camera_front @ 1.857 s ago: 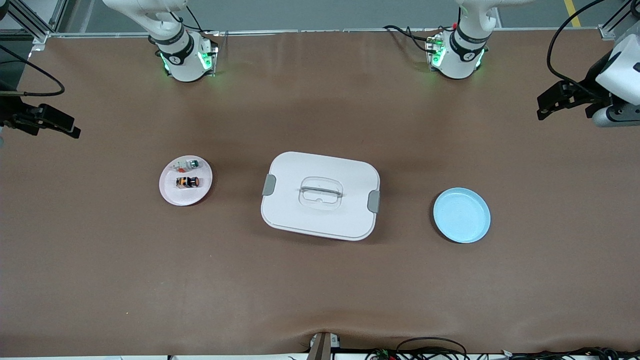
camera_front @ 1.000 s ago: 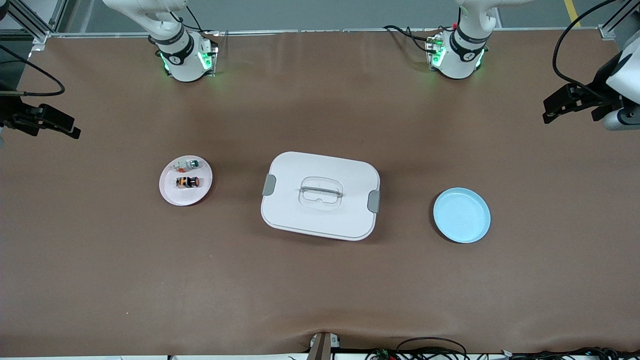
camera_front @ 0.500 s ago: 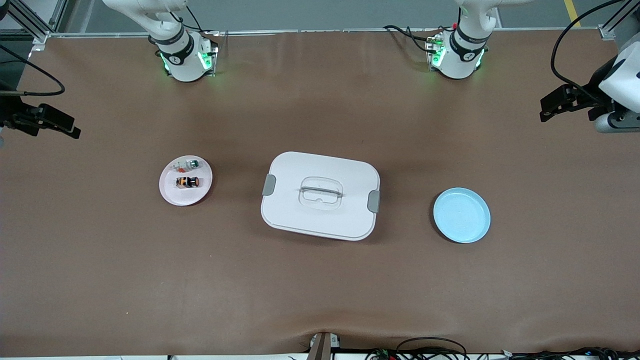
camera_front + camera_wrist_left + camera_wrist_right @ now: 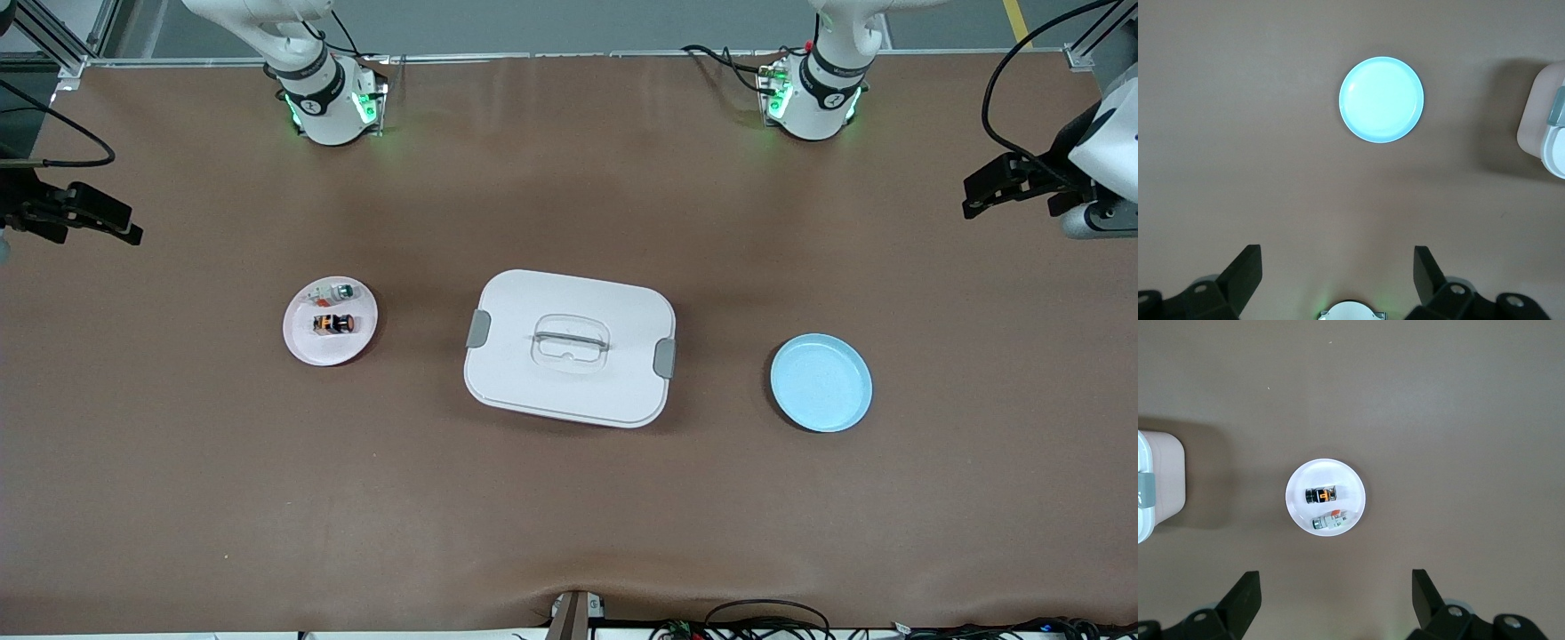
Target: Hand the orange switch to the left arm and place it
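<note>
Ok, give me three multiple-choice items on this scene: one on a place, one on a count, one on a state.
1. Where does the orange switch lie?
A. On the white plate, beside the white switch
B. On the blue plate
C. On the box lid

2. How many switches are on the white plate?
A. One
B. Two
C. Three

3. In what state is the right claw?
A. Shut on the orange switch
B. Shut on nothing
C. Open, holding nothing

Answers:
1. A: both small parts share the white plate toward the right arm's end of the table; the blue plate is bare.
2. B: the right wrist view shows the orange one and the white one with a green cap.
3. C: its fingers stand wide apart high over the white plate, and the left claw is likewise open over the table by the blue plate.
</note>
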Motion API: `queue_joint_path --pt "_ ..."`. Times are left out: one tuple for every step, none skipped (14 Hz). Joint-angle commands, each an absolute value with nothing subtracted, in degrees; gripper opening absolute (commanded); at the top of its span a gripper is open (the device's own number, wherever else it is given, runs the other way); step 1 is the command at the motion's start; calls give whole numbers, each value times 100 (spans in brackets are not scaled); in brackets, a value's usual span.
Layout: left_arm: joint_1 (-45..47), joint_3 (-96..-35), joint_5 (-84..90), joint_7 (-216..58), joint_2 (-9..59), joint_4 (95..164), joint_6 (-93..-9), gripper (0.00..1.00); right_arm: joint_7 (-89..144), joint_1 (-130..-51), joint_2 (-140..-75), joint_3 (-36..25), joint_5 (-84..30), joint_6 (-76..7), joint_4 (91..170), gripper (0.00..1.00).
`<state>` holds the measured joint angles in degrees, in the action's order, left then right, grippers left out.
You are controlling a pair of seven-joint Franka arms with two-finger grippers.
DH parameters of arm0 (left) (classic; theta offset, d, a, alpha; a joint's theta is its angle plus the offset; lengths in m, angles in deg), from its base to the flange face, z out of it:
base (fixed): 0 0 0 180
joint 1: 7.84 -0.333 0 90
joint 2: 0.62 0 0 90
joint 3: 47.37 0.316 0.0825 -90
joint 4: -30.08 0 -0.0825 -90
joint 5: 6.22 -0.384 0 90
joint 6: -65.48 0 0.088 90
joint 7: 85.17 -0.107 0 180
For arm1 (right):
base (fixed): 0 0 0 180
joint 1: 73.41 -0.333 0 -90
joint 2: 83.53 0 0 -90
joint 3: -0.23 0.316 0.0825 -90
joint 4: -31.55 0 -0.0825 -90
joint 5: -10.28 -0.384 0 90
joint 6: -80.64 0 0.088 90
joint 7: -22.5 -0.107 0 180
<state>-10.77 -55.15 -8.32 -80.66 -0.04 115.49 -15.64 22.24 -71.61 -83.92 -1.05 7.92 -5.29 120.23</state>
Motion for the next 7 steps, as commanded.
queue_joint_path --pt "-1109 -5537 -930 -8183 -123 11691 -1704 100 2242 -7087 -8309 -38 817 -541 12032 100" --pt "-1118 -5537 -930 -8174 -211 11875 -1852 100 2242 -7078 -8309 -38 826 -540 12032 100" --pt "-1135 -5528 -930 -8174 -290 12016 -1984 100 2242 -7087 -8309 -47 826 -540 12032 100" --pt "-1144 -5536 -930 -8174 -282 12034 -2021 100 2242 -7078 -8309 -47 826 -532 12032 100" --pt "-1136 -5528 -930 -8174 -265 12017 -2038 100 2242 -7069 -8309 -56 826 -497 12032 100" --pt "-1136 -5528 -930 -8174 -256 11991 -2039 100 2242 -7069 -8309 -47 826 -523 12032 100" --pt "-1136 -5536 -930 -8174 -256 11982 -2039 100 2233 -7069 -8309 -39 817 -549 12032 100"
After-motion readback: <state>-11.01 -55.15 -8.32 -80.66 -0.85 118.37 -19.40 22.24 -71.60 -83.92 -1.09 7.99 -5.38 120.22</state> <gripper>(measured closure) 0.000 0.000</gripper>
